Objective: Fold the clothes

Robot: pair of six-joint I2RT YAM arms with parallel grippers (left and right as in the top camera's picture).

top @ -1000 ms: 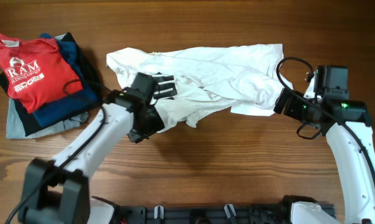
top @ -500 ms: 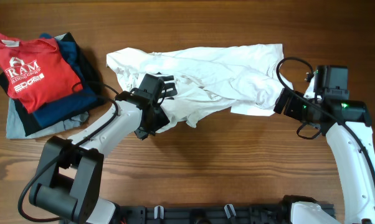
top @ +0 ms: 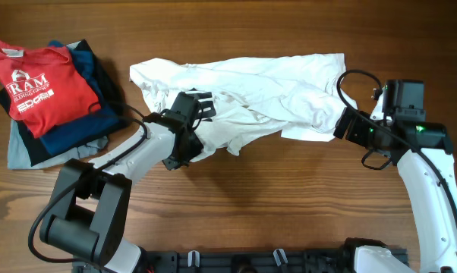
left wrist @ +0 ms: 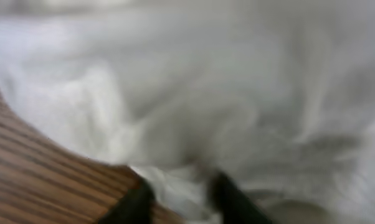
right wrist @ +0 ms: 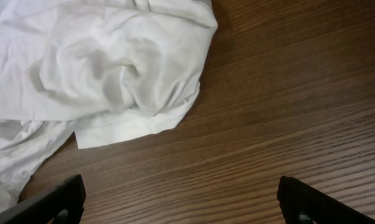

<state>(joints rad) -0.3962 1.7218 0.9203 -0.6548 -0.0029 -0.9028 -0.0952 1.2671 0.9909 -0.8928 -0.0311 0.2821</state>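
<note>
Overhead, we see the white T-shirt (top: 251, 83) lying crumpled and spread wide across the wooden table (top: 289, 197), from the middle toward 12 o'clock. A patch of black print shows on its 9 o'clock half. At 10 o'clock on the table, only a narrow gap from it, sits a stack of other garments: a red T-shirt (top: 35, 83) with white lettering on top, a dark blue piece (top: 84, 125) under it and a grey one (top: 20, 152) at the bottom.

Our left gripper (top: 184, 114) is over the shirt's 8 o'clock part, with its arm reaching in from 7 o'clock. In the left wrist view, which is badly blurred, the two dark fingers (left wrist: 134, 205) stand close to each other at the cloth's edge. White fabric lies between them and bare wood shows toward 8 o'clock. We cannot tell whether they are pinching the cloth or only straddling it.

Our right gripper (top: 348, 125) sits at the shirt's 4 o'clock end, just beside the bunched fabric. The right wrist view shows its fingers (right wrist: 60, 196) spread far apart, one in each lower corner, with nothing between them. They hang over bare wood, and the shirt's folded hem lies toward 10 o'clock from them.
</note>
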